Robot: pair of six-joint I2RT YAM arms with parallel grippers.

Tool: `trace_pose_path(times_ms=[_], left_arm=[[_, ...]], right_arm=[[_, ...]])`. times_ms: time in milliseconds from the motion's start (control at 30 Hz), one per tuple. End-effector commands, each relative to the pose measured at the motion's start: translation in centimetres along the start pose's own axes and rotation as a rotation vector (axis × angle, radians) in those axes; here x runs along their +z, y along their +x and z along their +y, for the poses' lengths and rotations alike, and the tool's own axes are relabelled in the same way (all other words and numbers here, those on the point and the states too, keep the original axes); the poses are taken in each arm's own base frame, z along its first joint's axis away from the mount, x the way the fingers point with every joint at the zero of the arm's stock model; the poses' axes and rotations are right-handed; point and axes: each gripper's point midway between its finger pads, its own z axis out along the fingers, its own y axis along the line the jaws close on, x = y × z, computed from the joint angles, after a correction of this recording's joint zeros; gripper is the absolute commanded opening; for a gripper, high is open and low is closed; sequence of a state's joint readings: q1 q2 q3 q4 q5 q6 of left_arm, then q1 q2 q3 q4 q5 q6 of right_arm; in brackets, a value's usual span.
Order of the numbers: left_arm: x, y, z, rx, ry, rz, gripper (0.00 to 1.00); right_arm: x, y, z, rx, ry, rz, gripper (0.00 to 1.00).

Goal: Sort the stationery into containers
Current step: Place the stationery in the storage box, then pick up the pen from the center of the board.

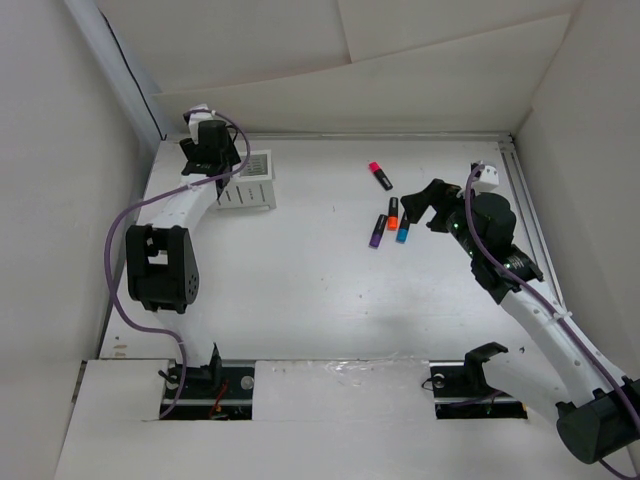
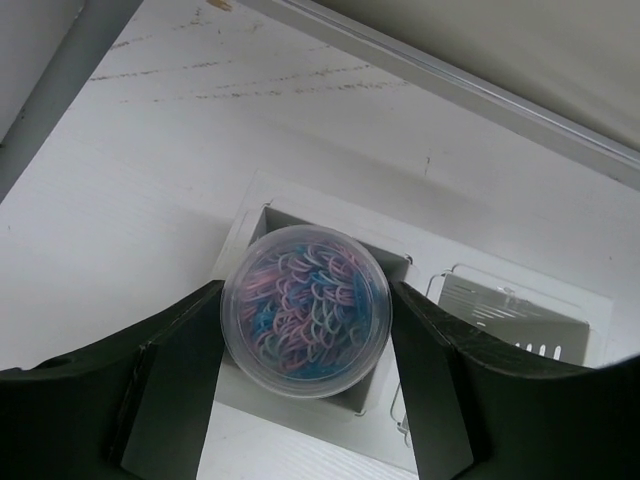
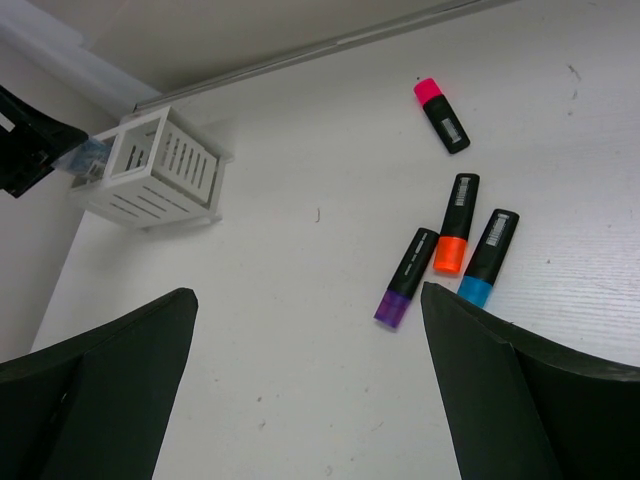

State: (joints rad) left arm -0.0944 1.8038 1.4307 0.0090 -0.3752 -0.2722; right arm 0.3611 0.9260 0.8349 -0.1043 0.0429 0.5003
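Observation:
My left gripper (image 2: 306,300) is partly open around a small round translucent grey roll (image 2: 306,335) full of pink and blue loops. It holds the roll over the left compartment of the white slotted box (image 2: 470,255), at the table's far left (image 1: 252,182). Pink (image 1: 380,175), orange (image 1: 393,214), purple (image 1: 378,231) and blue (image 1: 404,228) highlighters lie on the table right of centre. My right gripper (image 1: 425,207) is open and empty, hovering just right of them. In the right wrist view the purple (image 3: 407,277), orange (image 3: 456,222) and blue (image 3: 487,258) highlighters lie ahead of the right finger.
The pink highlighter (image 3: 441,113) lies apart, farther back. White walls enclose the table on the left, back and right. A metal rail (image 1: 525,210) runs along the right edge. A purple cable (image 1: 125,220) loops beside the left arm.

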Motion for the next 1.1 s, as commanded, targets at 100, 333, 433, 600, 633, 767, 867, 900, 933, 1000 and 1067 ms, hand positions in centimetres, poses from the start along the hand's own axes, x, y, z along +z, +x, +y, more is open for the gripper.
trace_pose_path(times_ms=[100, 333, 433, 600, 633, 767, 867, 900, 933, 1000, 1067], left_arm=[[-0.3, -1.4, 0.7, -0.008, -0.031, -0.05, 0.74], [-3.3, -4.6, -0.5, -0.031, 0.001, -0.123, 0.8], [-6.8, -7.5, -3.5, -0.095, 0.134, -0.185, 0.69], [-12.1, -5.2, -12.4, -0.056, 0.348, -0.153, 0.64], [-12.5, -3.3, -14.3, -0.027, 0.371, -0.126, 0.64], [-18.4, 6.1, -24.1, 0.158, 0.543, -0.03, 0.64], [-20.5, 12.9, -27.8, 0.271, 0.617, 0.057, 0.63], [-21.1, 14.2, -28.6, 0.284, 0.639, 0.081, 0.63], [-21.6, 15.1, -29.4, 0.298, 0.659, 0.093, 0.63], [-22.5, 18.5, -30.4, 0.339, 0.696, 0.143, 0.63], [-23.1, 20.2, -30.9, 0.354, 0.723, 0.176, 0.66]], right_arm=[[-0.2, -1.2, 0.8, -0.007, -0.035, -0.041, 1.0], [-0.2, -1.2, 0.8, -0.007, -0.035, -0.041, 1.0], [-0.4, -1.5, 0.8, -0.006, -0.032, -0.053, 1.0], [-0.9, -2.4, -0.1, -0.003, 0.017, -0.104, 1.0], [-0.9, -2.7, -0.5, -0.002, 0.041, -0.117, 0.97], [-1.4, -3.0, -1.3, 0.011, 0.083, -0.145, 0.61], [-1.7, -3.3, -1.8, 0.013, 0.109, -0.159, 0.22], [-1.7, -3.4, -2.1, 0.014, 0.117, -0.163, 0.18], [-1.7, -3.2, -2.2, 0.013, 0.122, -0.155, 0.15], [-1.7, -3.2, -2.2, 0.013, 0.122, -0.155, 0.15], [-1.7, -3.2, -2.1, 0.022, 0.121, -0.156, 0.32]])
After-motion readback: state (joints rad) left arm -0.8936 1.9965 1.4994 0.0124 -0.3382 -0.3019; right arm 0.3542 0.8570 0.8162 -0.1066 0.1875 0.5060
